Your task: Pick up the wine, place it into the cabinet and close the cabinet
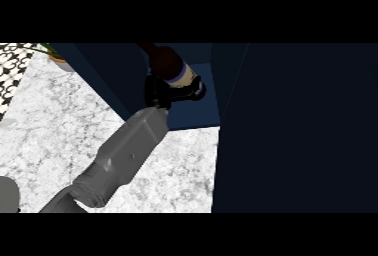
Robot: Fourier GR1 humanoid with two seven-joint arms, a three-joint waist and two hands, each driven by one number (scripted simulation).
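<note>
right black hand (164, 91) clenched round dark glass wine bottle (174, 67) inside navy cabinet (199, 112); you risk toppling it releasing tilted.

One wine bottle (171, 65) shows, dark with a pale label band, at the far middle inside the cabinet opening. One cabinet (295, 130) of dark blue fills the right side and far middle, with one open door panel at the right. One hand (166, 92) is in sight, black, on one grey forearm (125, 155) coming from the near left. One potted plant (57, 57) sits at the far left corner. One marble counter (52, 130) lies below them all.
</note>
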